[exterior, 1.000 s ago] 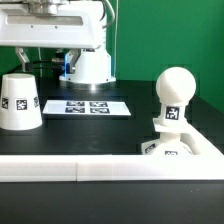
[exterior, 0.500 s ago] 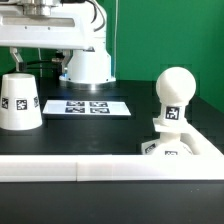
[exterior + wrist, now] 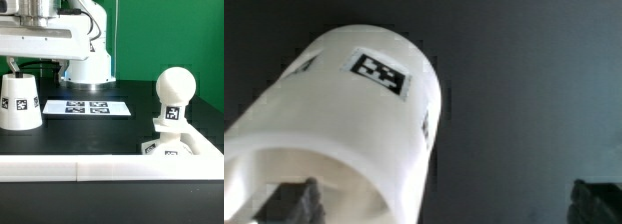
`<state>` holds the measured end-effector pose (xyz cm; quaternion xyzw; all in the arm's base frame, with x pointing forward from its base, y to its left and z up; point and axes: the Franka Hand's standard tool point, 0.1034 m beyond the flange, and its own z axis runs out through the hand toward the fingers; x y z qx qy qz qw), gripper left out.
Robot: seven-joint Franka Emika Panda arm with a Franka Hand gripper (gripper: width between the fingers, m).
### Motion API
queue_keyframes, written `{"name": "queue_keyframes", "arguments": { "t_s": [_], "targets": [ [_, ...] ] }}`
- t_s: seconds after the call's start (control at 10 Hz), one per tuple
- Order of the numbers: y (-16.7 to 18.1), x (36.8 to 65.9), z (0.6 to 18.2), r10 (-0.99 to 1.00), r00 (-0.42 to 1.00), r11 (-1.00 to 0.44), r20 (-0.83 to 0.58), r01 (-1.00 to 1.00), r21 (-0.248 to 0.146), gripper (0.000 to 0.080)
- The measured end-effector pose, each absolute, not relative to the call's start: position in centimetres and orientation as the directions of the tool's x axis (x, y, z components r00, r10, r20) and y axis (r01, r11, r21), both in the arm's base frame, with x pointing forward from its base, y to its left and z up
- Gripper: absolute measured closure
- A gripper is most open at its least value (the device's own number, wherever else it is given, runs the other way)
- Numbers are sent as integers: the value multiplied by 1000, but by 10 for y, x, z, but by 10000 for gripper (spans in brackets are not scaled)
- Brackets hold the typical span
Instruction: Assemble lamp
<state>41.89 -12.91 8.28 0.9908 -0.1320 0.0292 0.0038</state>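
Observation:
The white cone-shaped shade [image 3: 18,102] stands wide end down at the exterior view's left, a tag on its side. The ball-shaped bulb [image 3: 174,95] stands upright with its neck on the low base [image 3: 164,149] at the exterior view's right. My gripper [image 3: 30,66] hangs with one finger in the shade's open top, open and empty. In the wrist view the shade [image 3: 358,120] lies close below, partly between my fingertips [image 3: 292,205], with my gripper [image 3: 445,205] wide apart and touching nothing.
The marker board [image 3: 88,106] lies flat on the black table between shade and bulb. The arm's white pedestal [image 3: 90,66] stands behind it. A long white bar [image 3: 70,168] edges the table's front and runs beside the base.
My gripper has moved toward the exterior view's left and come over the shade. The shade, bulb and base have not moved.

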Motion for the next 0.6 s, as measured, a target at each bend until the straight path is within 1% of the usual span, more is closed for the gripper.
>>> {"name": "queue_keyframes", "arguments": {
  "t_s": [0.1, 0.2, 0.3, 0.5, 0.6],
  "targets": [
    [-129, 417, 80, -260, 964, -965, 53, -261, 2, 100],
    [-128, 416, 77, -258, 965, -966, 46, -258, 4, 244],
    [-127, 416, 75, -256, 966, -967, 42, -256, 6, 244],
    [-129, 415, 73, -257, 966, -966, 38, -257, 8, 519],
    [-130, 415, 74, -254, 966, -967, 38, -255, 8, 519]
  ]
}}
